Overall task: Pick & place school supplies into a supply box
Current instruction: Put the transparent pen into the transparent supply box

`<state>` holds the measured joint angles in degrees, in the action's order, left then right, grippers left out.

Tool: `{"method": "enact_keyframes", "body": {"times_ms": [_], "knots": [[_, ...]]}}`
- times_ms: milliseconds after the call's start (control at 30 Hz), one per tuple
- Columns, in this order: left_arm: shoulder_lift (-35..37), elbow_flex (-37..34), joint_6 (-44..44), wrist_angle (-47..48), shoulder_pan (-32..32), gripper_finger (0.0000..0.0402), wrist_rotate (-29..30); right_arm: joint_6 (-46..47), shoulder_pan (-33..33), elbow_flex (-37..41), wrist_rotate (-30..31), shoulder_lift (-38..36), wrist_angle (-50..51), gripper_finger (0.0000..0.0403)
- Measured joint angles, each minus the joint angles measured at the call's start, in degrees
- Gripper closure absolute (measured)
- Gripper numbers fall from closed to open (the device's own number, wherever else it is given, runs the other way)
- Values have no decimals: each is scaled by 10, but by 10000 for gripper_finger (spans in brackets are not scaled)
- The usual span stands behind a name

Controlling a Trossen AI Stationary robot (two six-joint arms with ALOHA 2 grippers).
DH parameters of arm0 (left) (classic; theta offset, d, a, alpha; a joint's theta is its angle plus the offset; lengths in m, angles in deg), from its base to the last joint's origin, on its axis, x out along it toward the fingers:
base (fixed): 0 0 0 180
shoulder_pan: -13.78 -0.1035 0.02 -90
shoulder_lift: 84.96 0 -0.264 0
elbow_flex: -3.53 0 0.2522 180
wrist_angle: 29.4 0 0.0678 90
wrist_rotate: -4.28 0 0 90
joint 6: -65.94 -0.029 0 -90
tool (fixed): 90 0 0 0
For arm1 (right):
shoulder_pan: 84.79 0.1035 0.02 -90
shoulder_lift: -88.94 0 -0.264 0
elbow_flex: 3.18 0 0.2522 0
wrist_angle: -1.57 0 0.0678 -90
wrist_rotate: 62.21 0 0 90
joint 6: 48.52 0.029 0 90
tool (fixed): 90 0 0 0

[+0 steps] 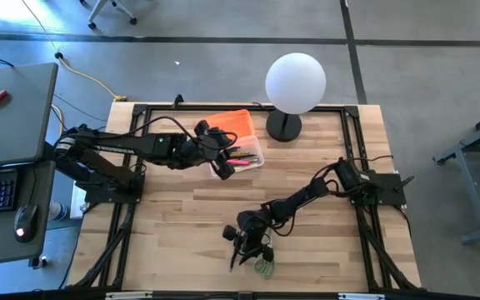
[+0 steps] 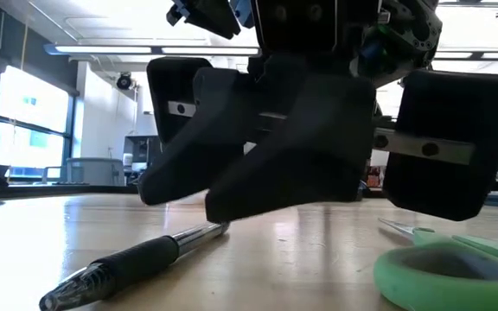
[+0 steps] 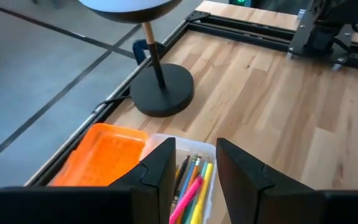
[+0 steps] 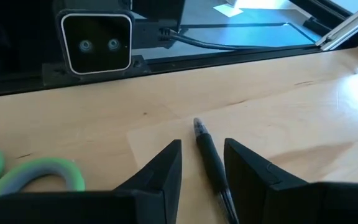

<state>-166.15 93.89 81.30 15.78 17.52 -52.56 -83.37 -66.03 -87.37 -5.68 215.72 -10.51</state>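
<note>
The clear supply box [image 1: 247, 155] lies at the far middle of the table with several pens and pencils and a pink marker [image 3: 188, 190] inside. Its orange lid [image 1: 230, 123] lies next to it on the far side. My left gripper [image 3: 194, 177] is open high above the box. A black pen [image 4: 209, 155] lies flat on the table near the front edge. My right gripper [image 4: 202, 168] is open and low, with one finger on either side of the pen. Green-handled scissors [image 1: 263, 267] lie flat close beside it.
A white globe lamp [image 1: 295, 82] stands on its black round base [image 1: 283, 127] at the far edge, just right of the box. A black frame [image 1: 350, 133] runs around the tabletop. Bare wood lies between the box and the pen.
</note>
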Motion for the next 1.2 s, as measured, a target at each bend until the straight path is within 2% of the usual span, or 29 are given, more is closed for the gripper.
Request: {"method": "enact_keyframes", "body": {"times_ms": [200,367,500,700,800,967,1200], "knots": [[0,0,-1,0,0,257,15,6,1,-1,5,0,-5,304],[0,0,-1,-2,0,257,15,27,7,-35,31,11,14,304],[0,0,-1,-3,0,257,12,25,7,-72,4,49,69,304],[0,0,-1,1,0,257,7,47,8,-96,-14,80,79,305],[0,0,-1,4,0,257,5,45,1,-96,-14,83,84,319],[0,0,-1,5,0,257,5,42,-13,-95,-10,83,95,385],[0,0,-1,11,0,257,5,37,-22,-92,11,50,121,379]]}}
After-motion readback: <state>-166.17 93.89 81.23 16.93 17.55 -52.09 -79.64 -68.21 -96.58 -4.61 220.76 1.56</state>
